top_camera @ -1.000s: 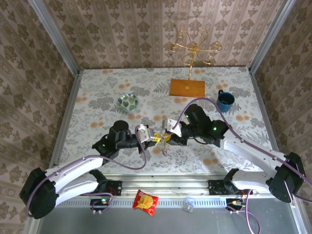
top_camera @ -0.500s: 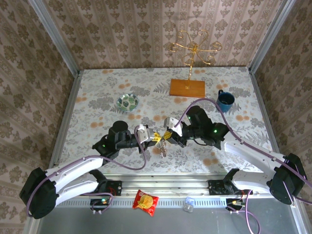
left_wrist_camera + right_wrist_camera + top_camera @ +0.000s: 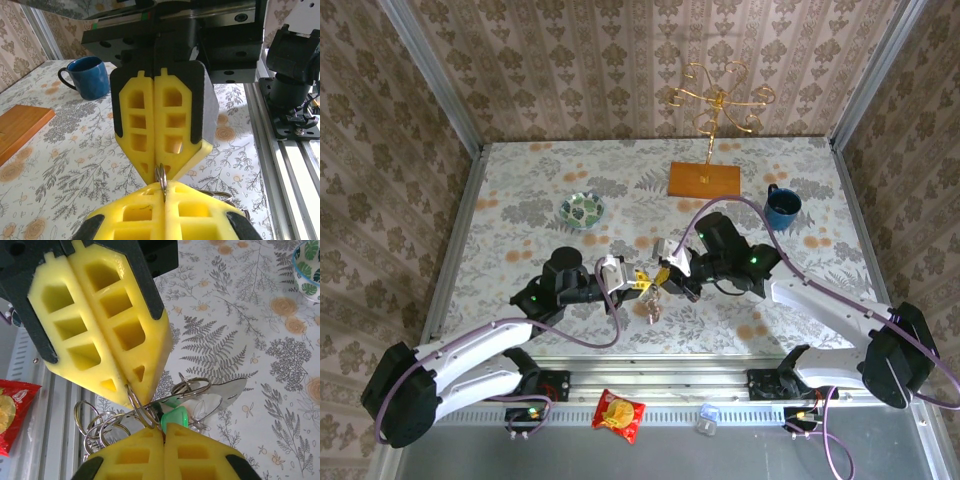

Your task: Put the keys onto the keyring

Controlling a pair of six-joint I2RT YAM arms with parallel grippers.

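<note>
- Left end effector point(image 3: 638, 281) and right end effector point(image 3: 660, 281) meet tip to tip over the near-middle of the worktop point(image 3: 520, 190).
- Left: yellow fingers point(image 3: 100, 325) pressed flat together, no gap. A thin wire loop of the keyring point(image 3: 133, 399) comes out right at the tips.
- Right: fingers point(image 3: 175, 120) also closed tight, pinching the same ring from the opposite side. In the left wrist view the ring stands edge-on between the two sets of tips.
- So both are clamped on the keyring, which is held up off the worktop.
- The keys point(image 3: 653, 306) hang just below the meeting point.
- Right wrist view: green-headed key point(image 3: 175, 416) sits right against the right fingertips, and a silver key point(image 3: 222, 391) sticks out sideways beyond it.
- A bunch of extra wire rings point(image 3: 95, 427) dangles on the other side. Can't tell which ring carries which key.
- Also on the worktop, well apart from the action: patterned bowl point(image 3: 582, 210) far left, blue mug point(image 3: 782, 207) far right, gold stand on a wooden base point(image 3: 704, 179) at the back.
- Red snack packet point(image 3: 618, 414) lies on the rail in front of the arm bases.
</note>
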